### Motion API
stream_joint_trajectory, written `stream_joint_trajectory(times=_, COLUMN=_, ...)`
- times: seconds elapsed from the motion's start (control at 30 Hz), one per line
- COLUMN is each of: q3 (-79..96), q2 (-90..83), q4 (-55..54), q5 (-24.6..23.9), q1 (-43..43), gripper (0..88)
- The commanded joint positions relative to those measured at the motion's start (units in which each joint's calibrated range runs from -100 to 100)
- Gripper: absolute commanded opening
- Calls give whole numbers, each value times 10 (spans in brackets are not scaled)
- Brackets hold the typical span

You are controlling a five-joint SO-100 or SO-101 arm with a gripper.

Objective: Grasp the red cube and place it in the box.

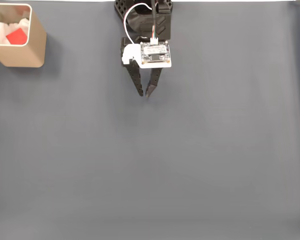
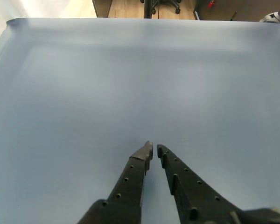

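The red cube [image 1: 17, 36] lies inside the tan box [image 1: 34, 47] at the top left of the fixed view, resting on white padding. My gripper [image 1: 145, 93] hangs over the grey mat near the top centre, far to the right of the box. In the wrist view the gripper [image 2: 154, 150] has its two black fingertips almost touching, with nothing between them.
A grey mat [image 1: 150, 165] covers the whole table. The arm's base [image 1: 145, 15] stands at the top centre of the fixed view. Beyond the mat's far edge in the wrist view are a chair base [image 2: 161, 5] and floor.
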Motion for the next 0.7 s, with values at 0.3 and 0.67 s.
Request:
stream_joint_trajectory(times=0.3, q3=14, q2=-71, q4=139, q5=-22, q1=0, gripper=0)
stream_joint_trajectory(times=0.67, q3=14, q2=-97, q4=251, q5=-30, q1=-4, gripper=3)
